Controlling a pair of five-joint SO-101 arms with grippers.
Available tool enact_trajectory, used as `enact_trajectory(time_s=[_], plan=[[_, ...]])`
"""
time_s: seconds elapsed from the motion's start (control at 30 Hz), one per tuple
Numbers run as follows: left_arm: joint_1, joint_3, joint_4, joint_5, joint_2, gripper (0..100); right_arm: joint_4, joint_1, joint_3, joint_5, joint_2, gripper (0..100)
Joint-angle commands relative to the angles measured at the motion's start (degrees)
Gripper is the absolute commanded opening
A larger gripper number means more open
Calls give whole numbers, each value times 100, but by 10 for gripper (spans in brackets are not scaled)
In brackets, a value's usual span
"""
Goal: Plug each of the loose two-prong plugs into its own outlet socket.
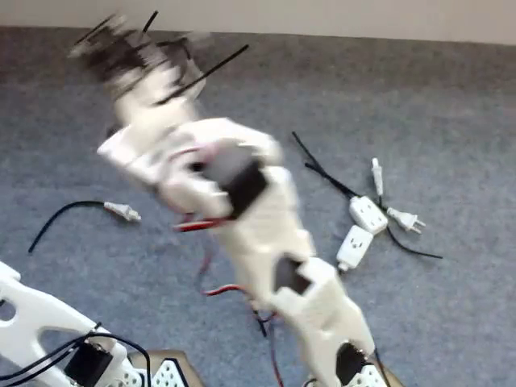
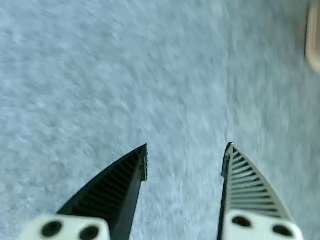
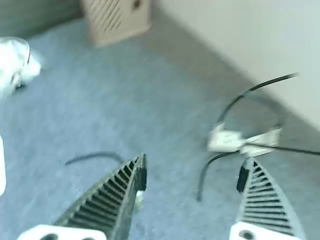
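1. The left gripper has its jaws spread wide with nothing between them. Its ribbed, tapering fingers point at bare carpet. No task item lies beneath it, so it is judged idle.
2. The right gripper is likewise wide open and empty. White blocks and black cords lie beyond its tips, near the wall. This spread suits an approach, not a carry.
3. An arm of smooth white plastic segments stretches diagonally over the floor. It is the right arm.
4. Task items:
   - The lone plug lies on its side, well apart from the sockets, its thin black cord curving away.
   - The upper socket and lower socket are rounded white blocks lying just beside each other.
   - The near plug lies beside the upper socket, prongs pointing away.
   - The far plug lies close by.
   - No plug appears seated.
5. Handling judgement: the plugs are small, hard and smooth. The cords are flexible and may drag. The sockets lie loose on short-pile carpet and may slide under insertion force.
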Motion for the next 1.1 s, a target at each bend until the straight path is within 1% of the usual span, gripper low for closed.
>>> enact_trajectory(time_s=[0.0, 0.13, 0.2, 0.33, 0.47, 0.57, 0.63, 0.73, 0.83, 0.93, 0.97, 1.07], plan=[[664, -224, 475, -659, -110, 254, 242, 752, 629, -26, -1402, 286], [1095, -233, 1424, -756, -488, 254, 242, 1420, 2220, -18, -2941, 286], [1385, -207, 1714, -765, -760, 254, 233, 1657, 3160, -18, -3723, 286], [1938, -198, 1732, -765, -1270, 253, 145, 2167, 4716, 53, -5068, 286], [2703, -189, 1741, -765, -1824, 253, -48, 2888, 5868, 765, -6026, 286], [3398, -75, 1741, -765, -2255, 253, -242, 3697, 6580, 897, -6440, 286], [3916, 277, 1741, -765, -2615, 253, -347, 4207, 6958, 897, -6624, 286], [4681, 1367, 1741, -765, -3310, 252, -365, 4602, 7398, 897, -6809, 286], [5429, 3099, 1714, -1029, -4207, 252, -330, 4796, 7802, 879, -6985, 286], [6237, 4716, 1688, -1160, -5033, 252, -365, 4857, 8242, 492, -7222, 286], [6440, 5138, 1600, -1160, -5244, 252, -374, 4857, 8382, 369, -7292, 286], [6879, 6343, 835, -1160, -5710, 252, -391, 4822, 8778, 105, -7503, 286]])
